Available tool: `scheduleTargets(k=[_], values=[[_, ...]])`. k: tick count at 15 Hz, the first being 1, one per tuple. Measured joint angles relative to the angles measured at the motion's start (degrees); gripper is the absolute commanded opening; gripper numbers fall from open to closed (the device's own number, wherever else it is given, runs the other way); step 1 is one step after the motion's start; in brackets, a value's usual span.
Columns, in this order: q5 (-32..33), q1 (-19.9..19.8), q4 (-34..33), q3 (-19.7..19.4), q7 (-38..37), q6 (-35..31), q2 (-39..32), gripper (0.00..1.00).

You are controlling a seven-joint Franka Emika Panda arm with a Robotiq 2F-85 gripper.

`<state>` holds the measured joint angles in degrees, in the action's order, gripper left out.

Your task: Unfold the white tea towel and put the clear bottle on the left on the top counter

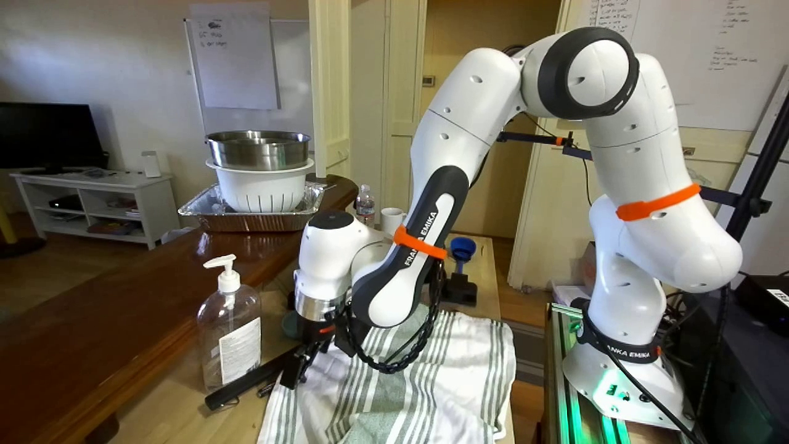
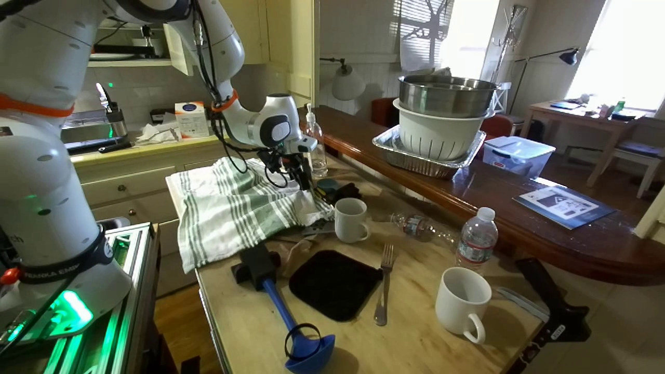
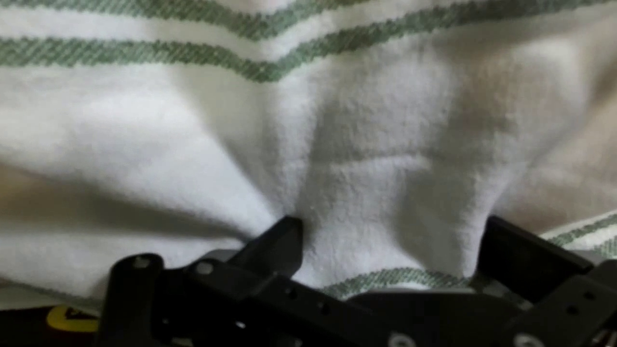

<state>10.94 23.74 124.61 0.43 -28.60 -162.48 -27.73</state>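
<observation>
The white tea towel with green-grey stripes lies rumpled on the tan wooden surface; it also shows in an exterior view and fills the wrist view. My gripper points down at the towel's edge with its fingers wide apart. Raised folds of cloth lie between the fingers. The gripper also shows in both exterior views. The clear pump bottle stands upright on the tan surface, beside the gripper and below the dark top counter. Both show in an exterior view too, the bottle and counter.
A foil tray with a white colander and steel bowl stands on the counter. Mugs, water bottles, a black pot holder, a fork and a blue ladle lie around the tan surface.
</observation>
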Motion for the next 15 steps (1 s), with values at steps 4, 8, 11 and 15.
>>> scheduleTargets(k=[4,8,11,15], values=[[-0.02,1.36,-1.45,-1.48,0.85,-1.66,-1.44,1.00],[-0.84,1.20,-1.67,-0.90,2.93,-1.29,-1.44,1.00],[-1.88,1.30,-1.55,-0.49,2.86,1.87,-0.15,1.00],[-3.92,1.27,-0.47,0.30,0.97,9.78,4.09,1.00]])
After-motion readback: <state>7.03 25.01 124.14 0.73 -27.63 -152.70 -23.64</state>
